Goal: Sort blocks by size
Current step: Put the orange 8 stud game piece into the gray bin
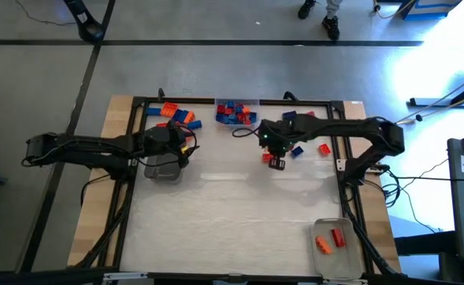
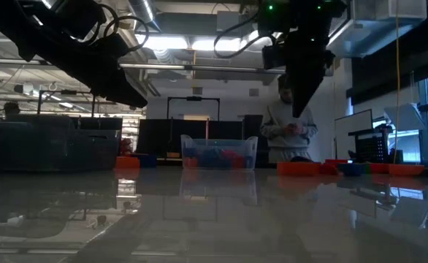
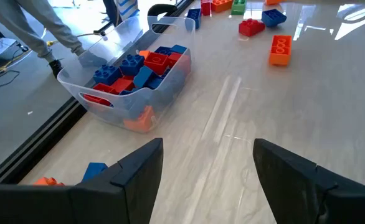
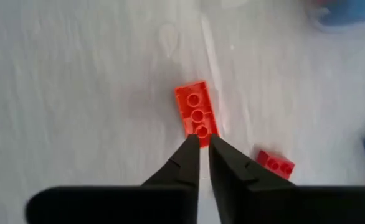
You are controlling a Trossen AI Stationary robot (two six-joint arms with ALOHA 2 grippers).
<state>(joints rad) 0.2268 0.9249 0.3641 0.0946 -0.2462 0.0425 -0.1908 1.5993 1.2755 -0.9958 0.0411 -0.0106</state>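
right gripper hovers above the end of a red brick

the right gripper (image 4: 203, 144) sits just above centre in the high view, pointing down so it can lift from above; its dark fingers (image 4: 181, 163) are nearly together, above the near end of a long red studded plastic brick (image 4: 196, 116); a smaller red brick (image 4: 276, 165) lies just beside it, untouched. the grip is at the very tip, so i judge it may slip. the left gripper (image 3: 207, 163) waits at left of centre with jaws spread and empty, near a clear plastic bin (image 3: 117, 107) heaped with red and blue bricks. a second clear tray (image 1: 336, 251) at lower right holds orange and red bricks, probably one size class.
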